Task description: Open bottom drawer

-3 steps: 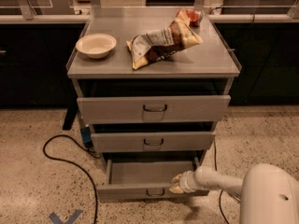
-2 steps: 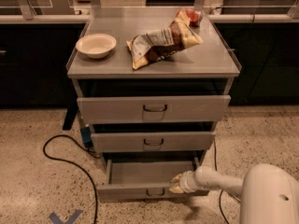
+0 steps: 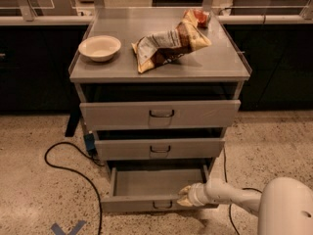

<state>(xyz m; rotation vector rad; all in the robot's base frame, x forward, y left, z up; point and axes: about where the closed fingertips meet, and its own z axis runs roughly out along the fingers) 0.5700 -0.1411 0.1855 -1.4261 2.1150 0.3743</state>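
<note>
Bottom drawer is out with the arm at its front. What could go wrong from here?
1. The end effector sits at the bottom drawer front, right of the centre handle; an off-centre pull may skew and jam it.
2. A thin cable runs down to the floor beside the arm and could snag.
3. A jolt to the cart might shift the bowl or chip bag on top.

Gripper (image 3: pixel 185 196) is sitting at the right front corner of the bottom drawer (image 3: pixel 142 182), covering that corner of its front. Arm (image 3: pixel 288 209) is running off the lower right edge. Blue floor mark (image 3: pixel 68 228) is being cut by the bottom edge. Snack bag (image 3: pixel 168 45) is hiding most of a red-topped item (image 3: pixel 200 17); the bag's print is blurring beyond reading. Black cable (image 3: pixel 63 168) is running out at the bottom edge.
</note>
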